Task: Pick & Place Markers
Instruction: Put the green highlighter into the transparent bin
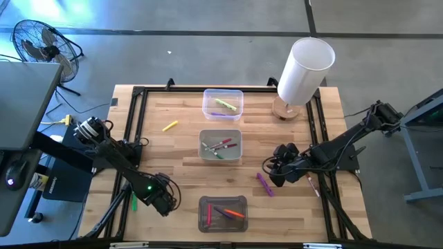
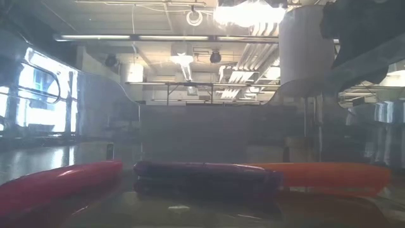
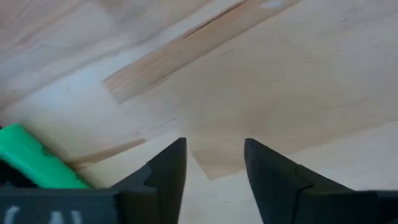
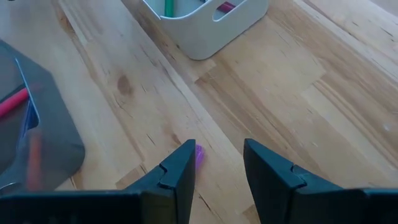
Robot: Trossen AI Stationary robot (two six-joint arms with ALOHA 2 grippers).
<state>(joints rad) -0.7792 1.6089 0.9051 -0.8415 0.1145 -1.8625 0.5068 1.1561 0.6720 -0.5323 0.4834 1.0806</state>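
My right gripper [image 1: 271, 170] hovers open over the table right of centre, just above a purple marker [image 1: 264, 183] that lies flat on the wood. In the right wrist view only the marker's tip [image 4: 199, 154] shows, beside one finger of my right gripper [image 4: 219, 168]. My left gripper [image 1: 166, 200] is open near the table's near-left part. A green marker [image 1: 133, 200] lies to its left by the rail and shows in the left wrist view [image 3: 37, 165], beside my left gripper [image 3: 214, 171]. A yellow marker [image 1: 170, 126] lies on the far-left wood.
Three bins stand in a row down the middle: a clear far bin [image 1: 223, 93], a grey middle bin [image 1: 220, 158] and a near bin [image 1: 223, 200], each with markers inside. A white cylinder [image 1: 304, 69] stands far right. A red-and-white marker [image 1: 313, 185] lies by the right rail.
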